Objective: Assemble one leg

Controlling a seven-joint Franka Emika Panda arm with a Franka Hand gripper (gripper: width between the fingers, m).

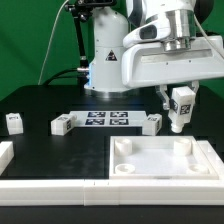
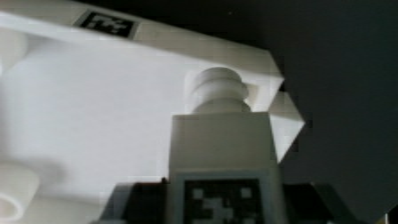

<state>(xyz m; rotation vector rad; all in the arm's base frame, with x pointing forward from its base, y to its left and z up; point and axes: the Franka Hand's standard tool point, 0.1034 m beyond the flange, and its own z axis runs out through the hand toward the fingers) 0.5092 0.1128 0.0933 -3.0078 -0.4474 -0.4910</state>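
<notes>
**Leg poised over the tray's corner**

The gripper (image 1: pixel 181 98) is clamped on the leg (image 1: pixel 180 116), holding it upright above the far corner of the white tray piece (image 1: pixel 160 172) on the exterior view's right, apart from it as far as I can tell; in the wrist view the leg's narrow tip (image 2: pixel 217 85) points near that corner. I'd line the tip squarely over the socket first; then descend slowly and straight; a tilted entry could jam. A spare leg (image 1: pixel 63 124) lies near the marker board (image 1: pixel 107 119).
</notes>
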